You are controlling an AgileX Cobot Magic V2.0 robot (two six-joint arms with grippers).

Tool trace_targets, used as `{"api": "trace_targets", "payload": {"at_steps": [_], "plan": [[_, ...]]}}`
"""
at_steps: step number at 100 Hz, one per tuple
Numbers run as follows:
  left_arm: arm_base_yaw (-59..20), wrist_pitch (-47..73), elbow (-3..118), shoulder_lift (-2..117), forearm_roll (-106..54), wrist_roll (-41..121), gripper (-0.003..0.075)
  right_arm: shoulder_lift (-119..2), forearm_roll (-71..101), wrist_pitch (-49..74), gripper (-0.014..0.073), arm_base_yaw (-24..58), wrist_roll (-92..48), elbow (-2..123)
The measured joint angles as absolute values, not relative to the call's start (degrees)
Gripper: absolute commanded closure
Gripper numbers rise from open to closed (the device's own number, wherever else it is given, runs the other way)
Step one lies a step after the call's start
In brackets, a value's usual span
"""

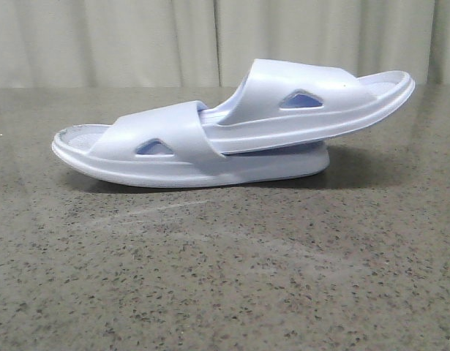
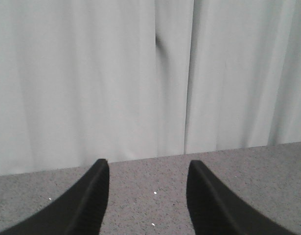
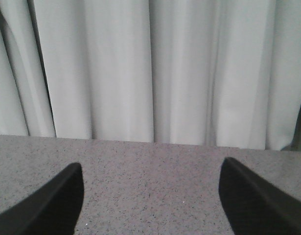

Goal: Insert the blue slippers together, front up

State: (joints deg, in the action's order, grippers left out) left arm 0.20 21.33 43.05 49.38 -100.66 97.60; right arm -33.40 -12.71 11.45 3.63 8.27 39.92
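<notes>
Two pale blue slippers lie sole-down on the speckled grey table in the front view. The lower slipper (image 1: 159,146) points left. The upper slipper (image 1: 312,102) is pushed under the lower one's strap and rests tilted on it, its free end raised to the right. Neither arm shows in the front view. My left gripper (image 2: 148,169) is open over bare table, with nothing between its black fingers (image 2: 91,196). My right gripper (image 3: 150,176) is open wider, also over bare table, and holds nothing. No slipper appears in either wrist view.
A pale pleated curtain (image 1: 210,36) hangs behind the table's far edge and fills the upper part of both wrist views. The speckled grey table (image 1: 225,278) stretches in front of the slippers.
</notes>
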Motion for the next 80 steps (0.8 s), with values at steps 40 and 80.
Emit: {"api": "trace_targets", "payload": {"at_steps": [40,80], "plan": [[0.2,15.2,23.8,26.1,-101.0,97.6,0.04,-19.0,-16.2,1.3,0.0097,3.3,8.3,21.0],[0.2,12.3,13.0,15.0,-102.5,97.6,0.04,-8.7,-16.1,9.7,0.0098,3.3,8.3,16.4]]}}
